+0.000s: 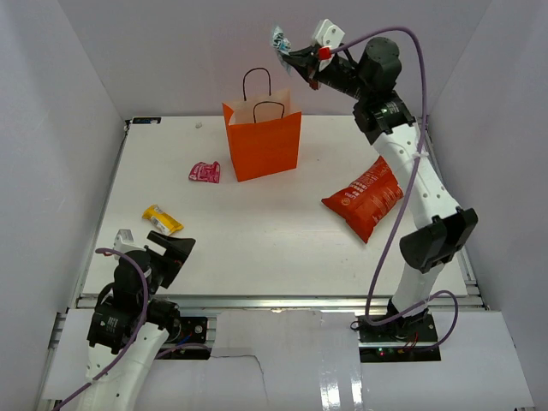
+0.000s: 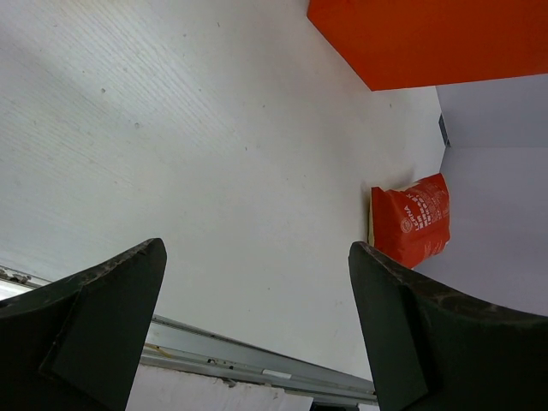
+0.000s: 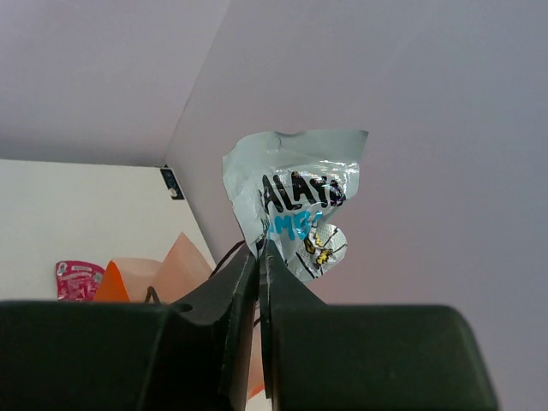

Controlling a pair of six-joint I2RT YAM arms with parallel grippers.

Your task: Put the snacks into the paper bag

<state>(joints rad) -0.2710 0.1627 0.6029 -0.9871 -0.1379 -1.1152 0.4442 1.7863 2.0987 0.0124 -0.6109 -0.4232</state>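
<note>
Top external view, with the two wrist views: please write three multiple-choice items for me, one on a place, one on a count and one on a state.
1. Where does the pink packet lie?
A. On the table, left of the paper bag
B. Inside the paper bag
C. At the table's near right corner

2. How many snacks lie on the table?
A. One
B. Three
C. Five

3. In what state are the right fingers?
A. Open and empty
B. Shut on the silver-blue packet
C. Shut on a bag handle

Key:
1 A: it lies flat beside the bag's left wall.
2 B: they are the pink packet, the yellow packet and the red chip bag.
3 B: the right wrist view shows them pinching the packet's lower edge in the air.
</note>
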